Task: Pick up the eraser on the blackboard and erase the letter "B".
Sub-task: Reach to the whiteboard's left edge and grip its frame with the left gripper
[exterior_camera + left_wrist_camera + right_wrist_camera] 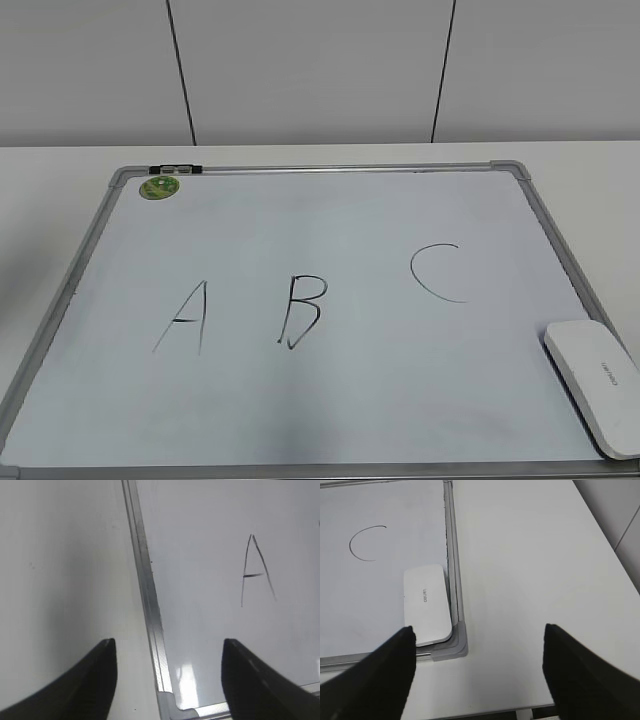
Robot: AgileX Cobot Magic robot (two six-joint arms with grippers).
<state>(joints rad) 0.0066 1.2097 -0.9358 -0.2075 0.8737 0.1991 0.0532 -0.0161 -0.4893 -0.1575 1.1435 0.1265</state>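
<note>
The blackboard [330,420] is a white dry-erase board with a silver-grey frame, lying flat on the table. The letter "B" [301,310] is drawn in thin black strokes between an "A" [183,318] and a "C" [437,271]. The eraser [595,383], white and rounded, lies at the board's near right corner; it also shows in the right wrist view [425,603]. My right gripper [479,645] is open and empty, above the bare table right of the eraser. My left gripper [169,654] is open and empty over the board's left frame [150,595]. Neither gripper shows in the exterior view.
A round green magnet [159,186] sits at the board's far left corner beside a small black-and-white clip [176,168]. White table [530,560] lies right of the board, with its edge [600,535] further right. A grey panelled wall stands behind.
</note>
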